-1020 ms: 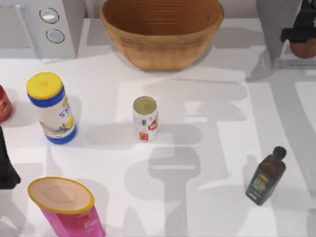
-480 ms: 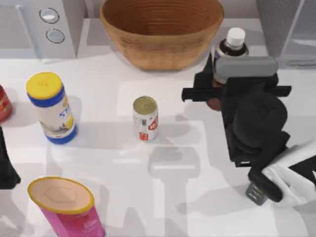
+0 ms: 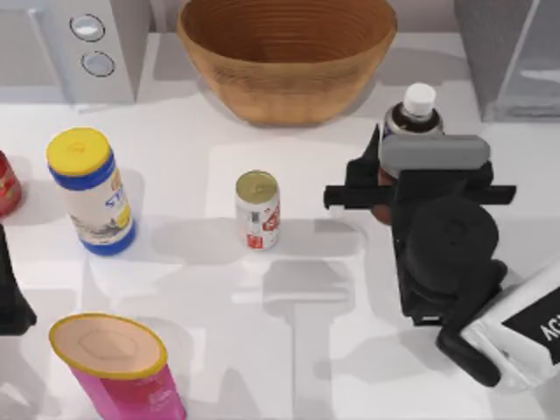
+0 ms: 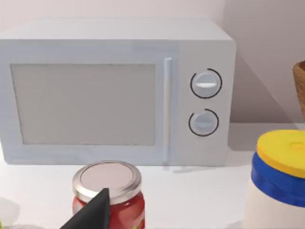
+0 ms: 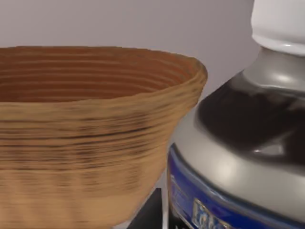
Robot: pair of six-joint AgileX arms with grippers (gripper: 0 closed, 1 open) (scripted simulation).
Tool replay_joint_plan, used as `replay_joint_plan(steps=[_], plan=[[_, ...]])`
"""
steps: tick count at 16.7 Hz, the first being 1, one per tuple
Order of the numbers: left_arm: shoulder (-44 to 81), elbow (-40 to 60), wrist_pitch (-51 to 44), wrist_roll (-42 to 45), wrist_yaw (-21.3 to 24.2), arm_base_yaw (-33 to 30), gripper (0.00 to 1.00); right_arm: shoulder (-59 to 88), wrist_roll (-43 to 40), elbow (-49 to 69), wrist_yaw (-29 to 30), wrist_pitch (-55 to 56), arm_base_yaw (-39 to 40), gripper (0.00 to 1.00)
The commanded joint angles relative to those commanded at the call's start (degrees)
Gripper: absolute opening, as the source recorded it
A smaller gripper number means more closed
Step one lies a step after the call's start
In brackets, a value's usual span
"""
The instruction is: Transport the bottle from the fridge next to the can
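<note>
White-capped, the bottle (image 3: 418, 112) stands upright right of the can (image 3: 257, 210), well apart from it, in front of the wicker bowl (image 3: 287, 54) and left of the fridge (image 3: 512, 52). Right gripper (image 3: 385, 188) fingers are clenched on the bottle. Left gripper (image 3: 10, 297) is parked at the desk's (image 3: 262, 297) left edge; its fingers' state I cannot tell.

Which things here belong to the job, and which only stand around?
Job: the bottle held in the right gripper, the can, the fridge.

Standing around: basket, microwave, yellow-lidded canister, pink tube, red jar; the left arm is parked at the table's left.
</note>
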Motion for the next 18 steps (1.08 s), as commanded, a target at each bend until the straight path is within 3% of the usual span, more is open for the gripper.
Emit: replay_joint_plan(steps=[11, 18], plan=[[0.00, 0.00, 0.00, 0.00, 0.00, 0.00, 1.00, 0.13, -0.10, -0.16, 0.18, 0.17, 0.23, 0.00], [0.00, 0.00, 0.00, 0.00, 0.00, 0.00, 1.00, 0.13, -0.10, -0.16, 0.18, 0.17, 0.23, 0.53]])
